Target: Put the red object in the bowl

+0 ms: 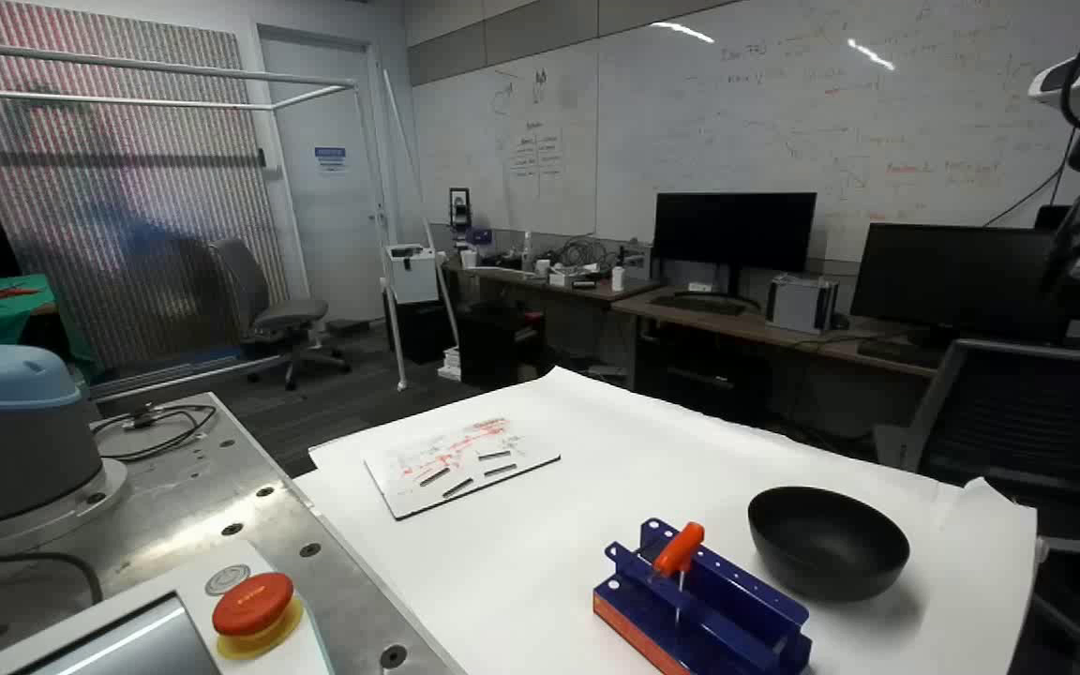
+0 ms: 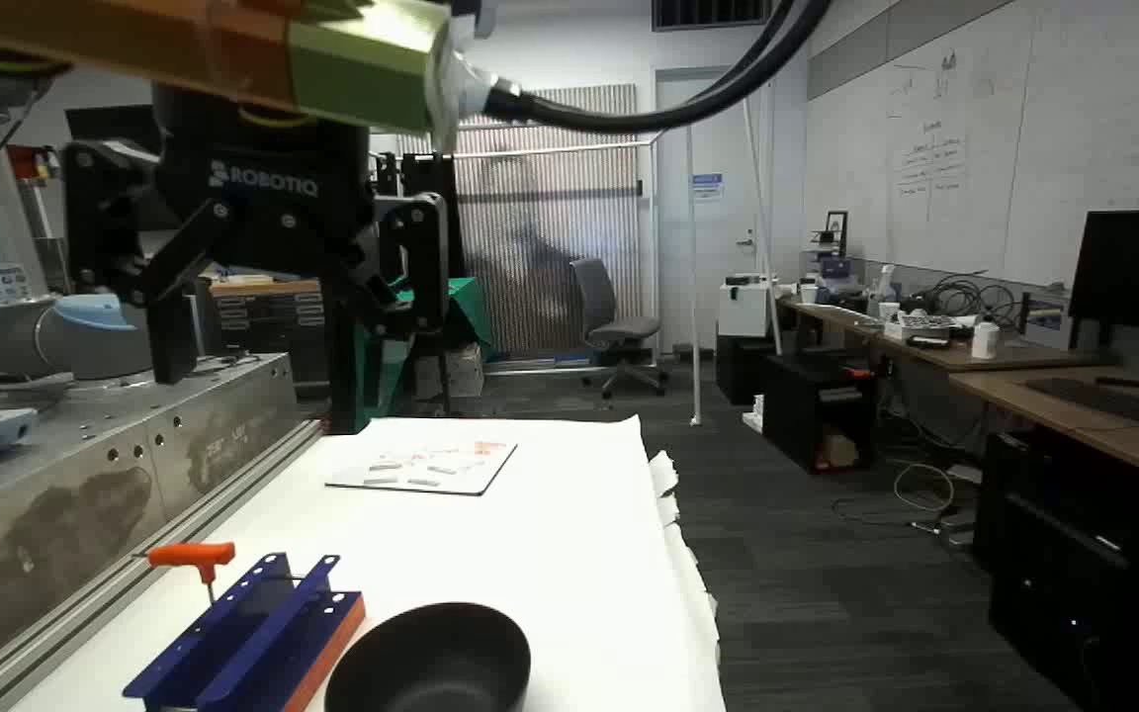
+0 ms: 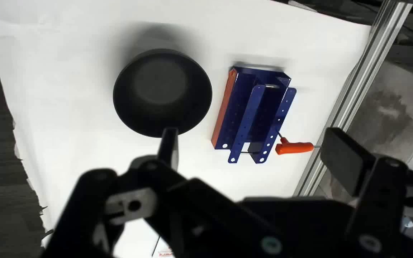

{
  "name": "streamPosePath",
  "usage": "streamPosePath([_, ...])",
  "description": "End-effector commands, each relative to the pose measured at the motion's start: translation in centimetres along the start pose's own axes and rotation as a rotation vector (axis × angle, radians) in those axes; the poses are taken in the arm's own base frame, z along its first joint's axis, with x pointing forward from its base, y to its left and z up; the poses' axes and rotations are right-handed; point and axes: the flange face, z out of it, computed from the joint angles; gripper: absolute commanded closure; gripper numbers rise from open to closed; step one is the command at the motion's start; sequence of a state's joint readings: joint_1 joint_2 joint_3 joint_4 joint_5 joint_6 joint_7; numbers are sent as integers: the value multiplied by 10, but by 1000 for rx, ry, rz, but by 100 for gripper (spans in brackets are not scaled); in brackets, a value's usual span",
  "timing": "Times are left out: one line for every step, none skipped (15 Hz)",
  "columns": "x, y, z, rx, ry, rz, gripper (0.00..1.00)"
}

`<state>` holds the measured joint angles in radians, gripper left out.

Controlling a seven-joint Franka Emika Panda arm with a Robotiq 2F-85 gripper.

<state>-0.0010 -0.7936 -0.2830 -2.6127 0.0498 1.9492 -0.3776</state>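
The red object is a red-orange T-shaped handle (image 1: 679, 551) with a thin metal shaft. It stands in the blue rack (image 1: 737, 614), shaft down, and shows in both exterior views (image 2: 192, 556) and the wrist view (image 3: 294, 147). The black bowl (image 1: 826, 553) sits on the white table cover beside the rack; it also shows in an exterior view (image 2: 431, 667) and the wrist view (image 3: 161, 96). My gripper (image 2: 258, 366) is open and empty, well above the table. In the wrist view its fingers (image 3: 258, 152) are wide apart, with the handle between them in the picture but far below.
A small whiteboard (image 1: 465, 464) with several dark strips lies farther along the white table cover (image 1: 596, 450). A metal rail (image 3: 368, 71) runs along the table edge near the handle. A red emergency button (image 1: 254, 605) stands on a pendant on the metal bench.
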Motion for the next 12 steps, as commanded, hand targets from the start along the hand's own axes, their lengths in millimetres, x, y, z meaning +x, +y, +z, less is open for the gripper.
streamPosePath([1, 0, -2, -1, 2, 0, 0])
streamPosePath([1, 0, -4, -2, 6, -1, 0])
streamPosePath([1, 0, -5, -2, 9, -1, 0])
streamPosePath([1, 0, -5, -3, 10, -1, 0])
streamPosePath([1, 0, -5, -3, 10, -1, 0])
streamPosePath([1, 0, -5, -3, 10, -1, 0])
streamPosePath([1, 0, -5, -3, 10, -1, 0])
streamPosePath([1, 0, -5, -3, 10, -1, 0])
streamPosePath([12, -10, 2, -38, 13, 58, 0])
streamPosePath([23, -21, 11, -74, 29, 102, 0])
streamPosePath([31, -30, 18, -99, 35, 130, 0])
streamPosePath([43, -42, 28, -133, 50, 160, 0])
